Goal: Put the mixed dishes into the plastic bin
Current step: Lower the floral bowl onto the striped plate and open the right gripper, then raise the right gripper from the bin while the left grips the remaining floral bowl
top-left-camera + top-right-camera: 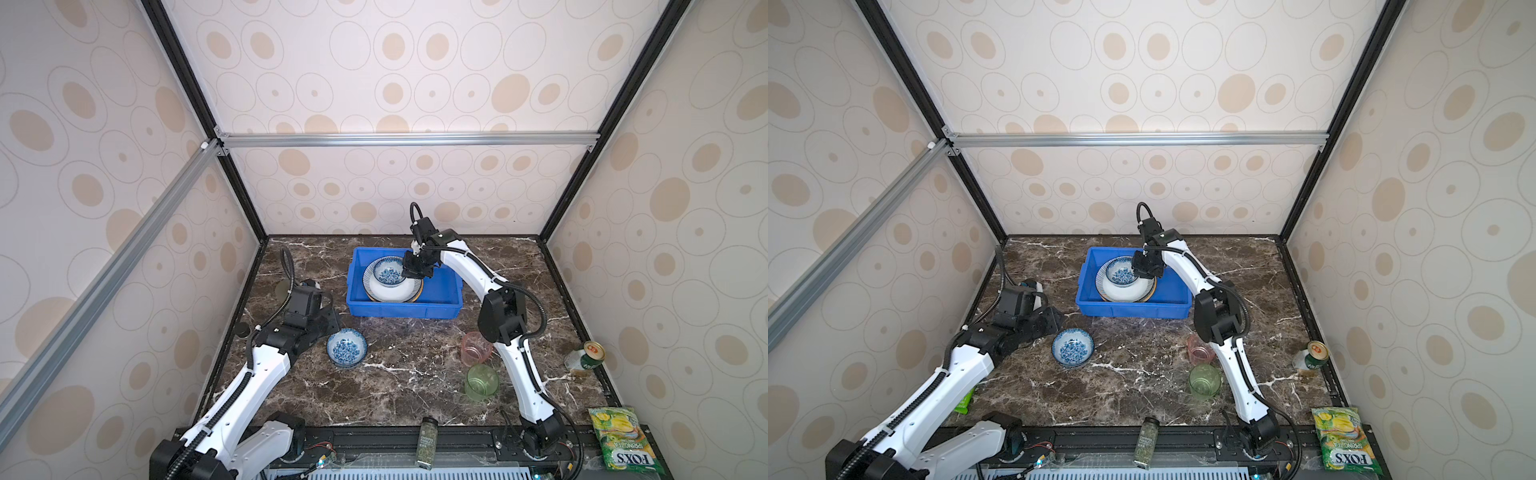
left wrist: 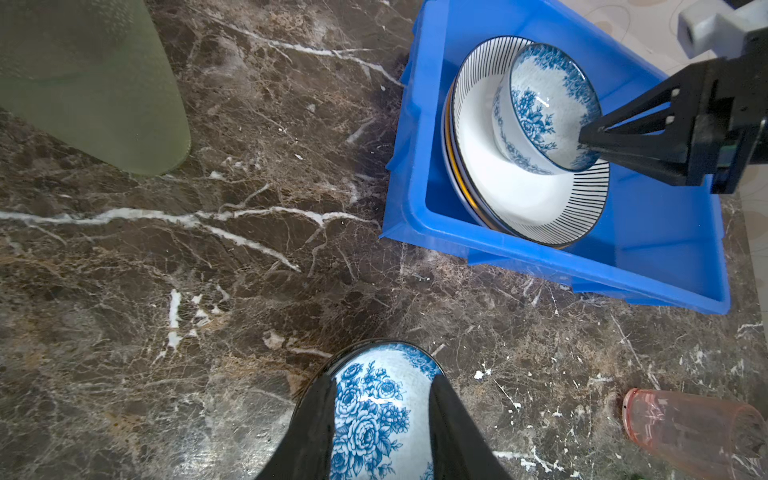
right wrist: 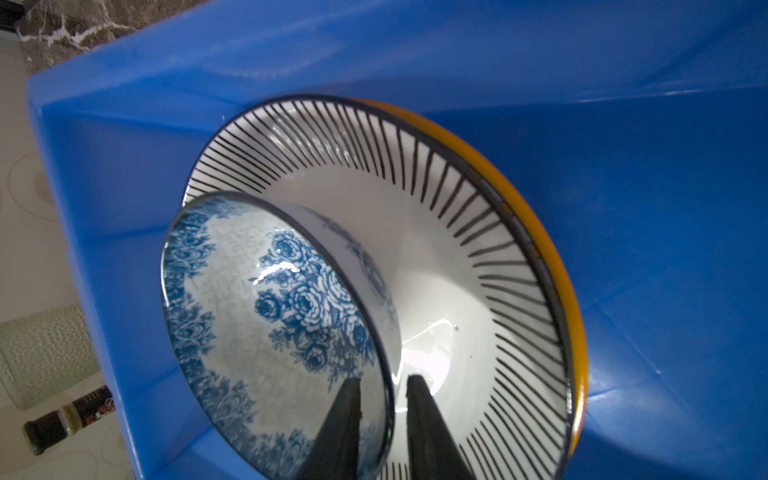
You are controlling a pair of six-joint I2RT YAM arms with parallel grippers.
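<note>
The blue plastic bin (image 1: pixel 405 309) (image 1: pixel 1133 309) holds a striped-rim plate (image 1: pixel 390 291) (image 3: pixel 457 232) stacked on an orange-rimmed plate. A blue-white floral bowl (image 1: pixel 388 272) (image 3: pixel 249 311) rests on the striped plate. My right gripper (image 1: pixel 404 274) (image 3: pixel 382 380) straddles that bowl's rim, open, with gaps showing on both sides. A second floral bowl (image 1: pixel 347 347) (image 2: pixel 374 407) sits on the marble. My left gripper (image 1: pixel 330 328) (image 2: pixel 382 375) is still well above its rim, jaws apart, and the bowl's inside shows between them. A pink cup (image 1: pixel 476 347) and a green cup (image 1: pixel 482 382) stand by the right arm.
Another green cup (image 2: pixel 83 83) lies at the far left behind the left arm. A spice jar (image 1: pixel 428 442) and a yellow-green snack packet (image 1: pixel 623 440) lie at the front edge. A can (image 1: pixel 586 355) stands by the right wall.
</note>
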